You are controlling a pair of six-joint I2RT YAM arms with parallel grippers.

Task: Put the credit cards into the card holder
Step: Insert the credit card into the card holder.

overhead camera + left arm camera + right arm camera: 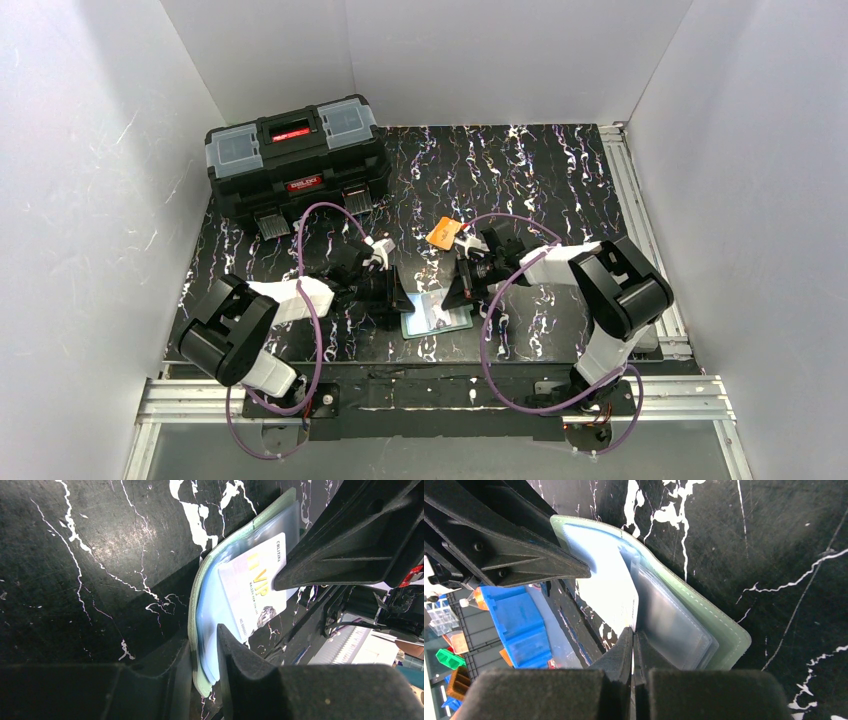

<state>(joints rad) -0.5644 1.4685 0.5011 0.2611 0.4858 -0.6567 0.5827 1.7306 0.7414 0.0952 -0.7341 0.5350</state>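
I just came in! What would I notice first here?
In the near middle lies an open green card holder: the left tool pinches its edge, and the right tool holds a white card at its clear sleeves. An orange card lies just behind, and a black toolbox sits back left.

You have plain white walls (90,150) closing in the left, far and right sides. The bench (520,170) is glossy black with white marble-like veins and catches a soft sheen. Aluminium rails (690,398) run along its near and right edges. A black toolbox (295,160) sits in the far left corner. A blue storage bin (521,625) shows past the bench edge.
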